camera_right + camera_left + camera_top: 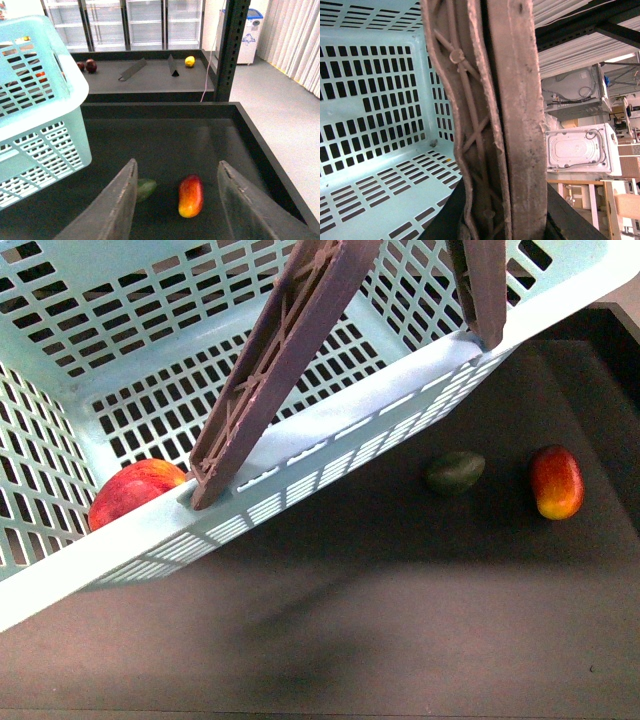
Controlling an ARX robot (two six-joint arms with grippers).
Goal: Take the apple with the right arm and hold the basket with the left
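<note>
The turquoise basket (350, 418) hangs tilted over the dark tray and fills the upper left of the front view. The red apple (135, 490) lies inside it, against the low corner. My left gripper (502, 225) is shut on the basket's two grey-brown handles (505, 125), which are pressed together; the basket's inside (380, 100) shows beside them. My right gripper (177, 175) is open and empty, above the tray to the right of the basket (45, 90). Neither gripper shows in the front view.
An elongated red-yellow fruit (557, 481) and a dark green oval fruit (455, 472) lie on the tray floor; both show between my right fingers (191, 195) (146, 189). The tray has a raised wall (260, 145). A black post (231, 50) stands beyond it.
</note>
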